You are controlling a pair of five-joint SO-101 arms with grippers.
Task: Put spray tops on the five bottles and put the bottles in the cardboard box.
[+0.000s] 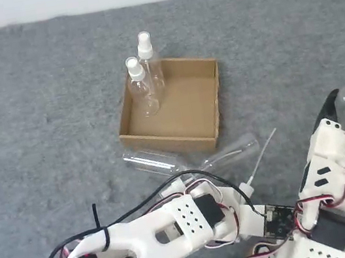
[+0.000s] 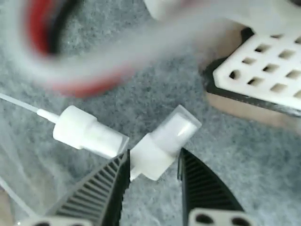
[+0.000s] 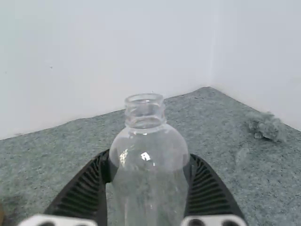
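Black ribbed jaws of the left gripper (image 2: 153,162) stand part open on both sides of a white plastic spray top with a clear cap (image 2: 162,146). It lies on the fuzzy grey carpet (image 1: 37,112), just beside a second white spray top (image 2: 87,132). The right gripper (image 3: 149,161) is clamped on a clear, round-shouldered plastic bottle (image 3: 146,141), upright, its ridged neck bare. I'd lift the top square to that neck; slick plastic may slip. Beyond, the brown cardboard box (image 1: 212,106) holds two topped bottles (image 1: 144,80).
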